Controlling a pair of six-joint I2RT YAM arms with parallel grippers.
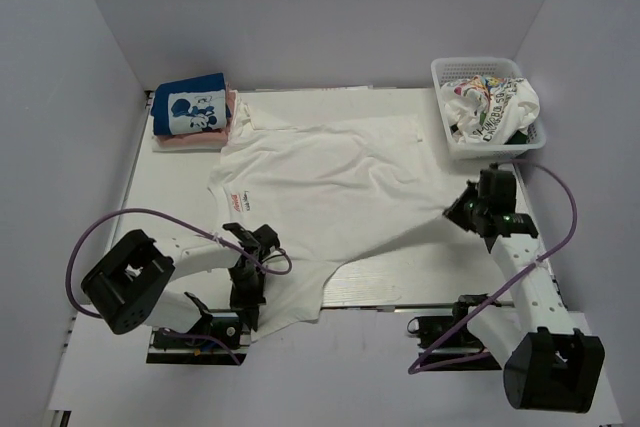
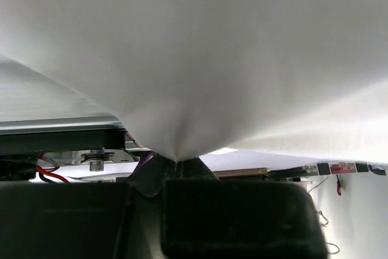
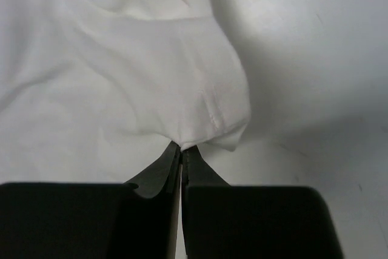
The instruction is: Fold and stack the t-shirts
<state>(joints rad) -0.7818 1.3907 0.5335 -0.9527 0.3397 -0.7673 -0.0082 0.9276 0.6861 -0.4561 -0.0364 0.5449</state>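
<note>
Left pincer (image 2: 176,161): pinching white t-shirt (image 1: 330,182) edge | right pincer (image 3: 182,148): pinching its edge

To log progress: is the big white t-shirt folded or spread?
Spread: the white t-shirt lies wide across the table; left claw and right claw pinch its edges.

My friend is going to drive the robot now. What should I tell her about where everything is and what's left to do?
Left gripper: shut on the near-left edge of the big white t-shirt.
Right gripper: shut on the same shirt's right-hand edge.
The shirt lies spread out, not folded, on the table.
Done: blue mouse shirt folded on top of the pink shirt, far left corner.
Left: fold the white shirt and stack it, then do the printed shirt crumpled in the basket.
</note>
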